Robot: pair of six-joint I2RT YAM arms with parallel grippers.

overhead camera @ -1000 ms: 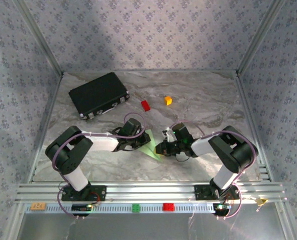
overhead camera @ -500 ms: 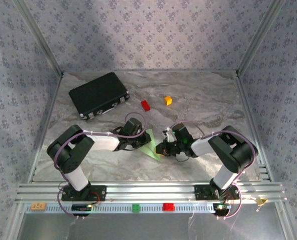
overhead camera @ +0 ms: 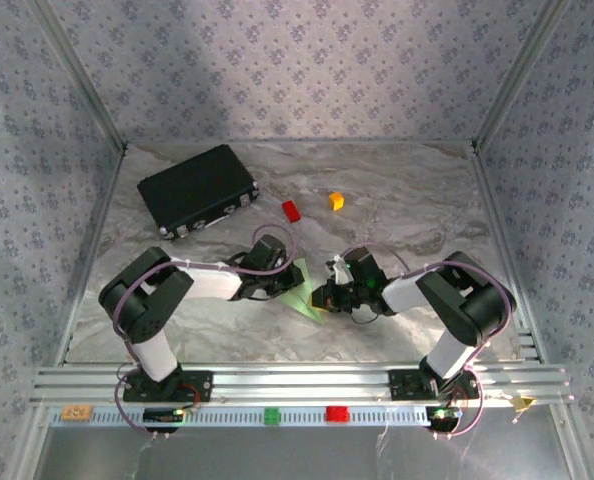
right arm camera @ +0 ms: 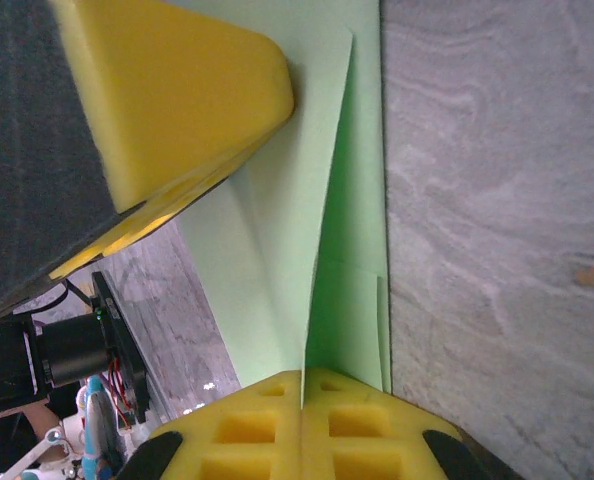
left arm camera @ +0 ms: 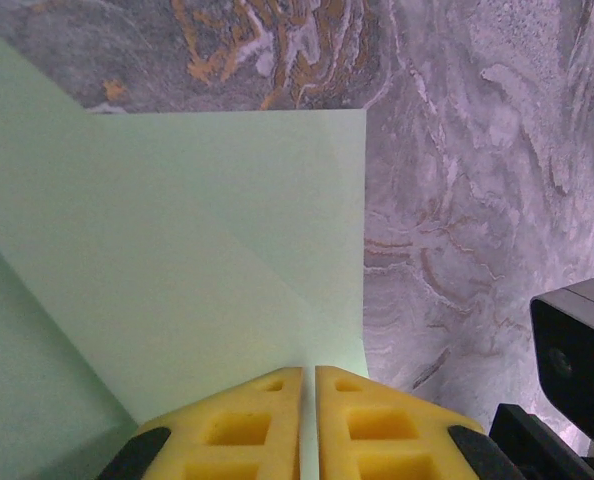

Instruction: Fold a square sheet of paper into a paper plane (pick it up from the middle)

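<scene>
Paper plane (overhead camera: pixel 303 296) is half made: pale green, low over the middle of the desk (overhead camera: pixel 417 215), between the two arms. In the top view the broad end faces the far wall and the narrow tip points at the near edge, slanted a bit to the right. So the long axis runs far-to-near, slightly skewed. I can't tell if the tip touches the desk.

Left fingers (left arm camera: pixel 295 388) are slightly apart on the paper's edge, where a diagonal crease ends. Right fingers (right arm camera: pixel 297 392) are pressed together, pinching a raised fold ridge that runs straight away from them. One of the left fingers sits just beside that ridge at its other end.

Step in hand, my read: setting the centre crease with a pinch at each end. To do it well I'd:
- hold both pinches firm
- pull apart only enough to tension the ridge, no twist
- line up the layer edges before flattening
- press along the crease, not across

The sheet is thin, so I expect a slip or tear if one arm yanks.

Black case (overhead camera: pixel 197 188), red block (overhead camera: pixel 291 210) and orange block (overhead camera: pixel 336 200) sit well apart on the far side, so I expect no interference.
</scene>
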